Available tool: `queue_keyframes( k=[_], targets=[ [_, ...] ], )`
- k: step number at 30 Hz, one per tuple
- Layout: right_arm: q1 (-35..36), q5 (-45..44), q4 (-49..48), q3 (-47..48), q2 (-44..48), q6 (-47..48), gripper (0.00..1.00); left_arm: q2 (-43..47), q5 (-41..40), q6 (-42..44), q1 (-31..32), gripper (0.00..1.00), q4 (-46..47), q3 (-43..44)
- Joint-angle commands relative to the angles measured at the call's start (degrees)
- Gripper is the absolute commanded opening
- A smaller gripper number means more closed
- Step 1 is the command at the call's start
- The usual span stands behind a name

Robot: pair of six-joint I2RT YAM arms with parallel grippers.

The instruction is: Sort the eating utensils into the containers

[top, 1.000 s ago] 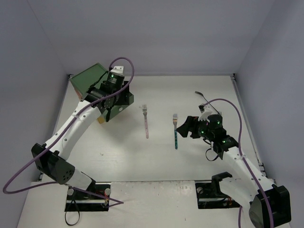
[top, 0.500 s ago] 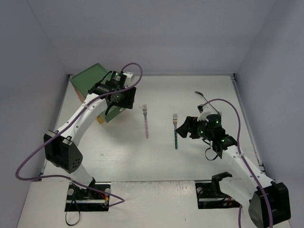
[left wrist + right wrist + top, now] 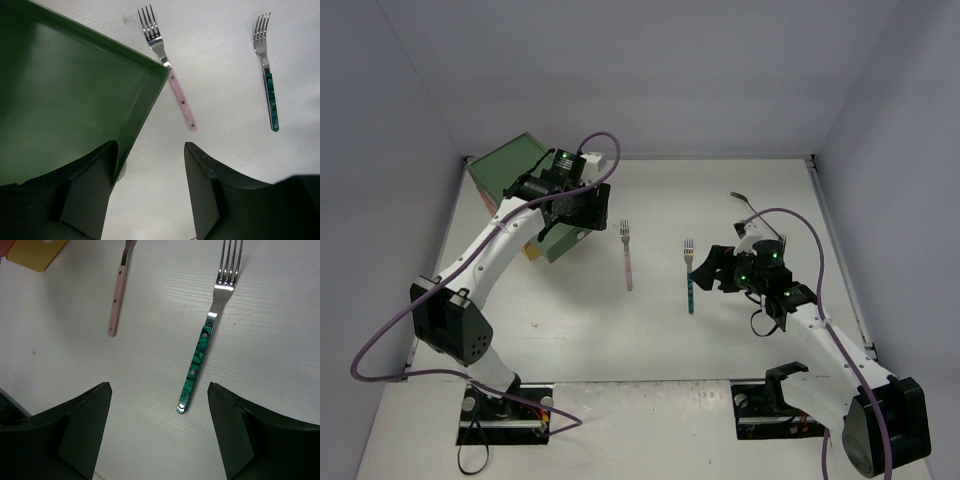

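At least three eating utensils lie on the white table, among them a pink-handled fork (image 3: 628, 262) (image 3: 181, 100) (image 3: 116, 302) and a teal-handled fork (image 3: 690, 283) (image 3: 270, 97) (image 3: 200, 352). The containers are a green-topped chest (image 3: 508, 165) at the back left, its green drawer (image 3: 570, 240) (image 3: 75, 95) pulled out. My left gripper (image 3: 558, 228) (image 3: 150, 147) is open at that drawer's corner, one finger (image 3: 92, 190) by its wall, the wall's edge between the fingers. My right gripper (image 3: 702, 268) (image 3: 159, 387) hangs open just right of the teal fork, above its handle end, holding nothing.
A yellow drawer corner (image 3: 32, 252) (image 3: 532, 251) shows under the green one. A dark slim thing (image 3: 744, 205) lies at the back right, behind my right arm. Side walls close the table on both sides.
My left arm has swung its elbow inward and its gripper has shifted a little to the right by the green drawer. The right gripper and both forks have barely moved.
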State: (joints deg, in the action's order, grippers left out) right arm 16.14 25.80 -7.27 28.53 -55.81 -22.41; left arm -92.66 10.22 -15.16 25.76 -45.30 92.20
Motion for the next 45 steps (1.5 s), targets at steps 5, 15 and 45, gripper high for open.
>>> queue_keyframes(
  k=[5, 15, 45],
  targets=[
    [-0.36, -0.80, -2.66, 2.10, -0.52, 0.44, 0.75, 5.60, -0.21, -0.84, 0.08, 0.53, 0.12, 3.43],
    [-0.41, -6.01, -0.27, 4.00, -0.26, 1.41, 0.75, 7.79, -14.15, -4.44, 5.18, 0.57, -0.14, 15.84],
    [-1.99, -16.59, 4.02, 0.08, 9.45, -3.56, 0.74, -21.77, -38.69, -31.71, 21.73, 0.53, 4.56, 6.18]
  ],
)
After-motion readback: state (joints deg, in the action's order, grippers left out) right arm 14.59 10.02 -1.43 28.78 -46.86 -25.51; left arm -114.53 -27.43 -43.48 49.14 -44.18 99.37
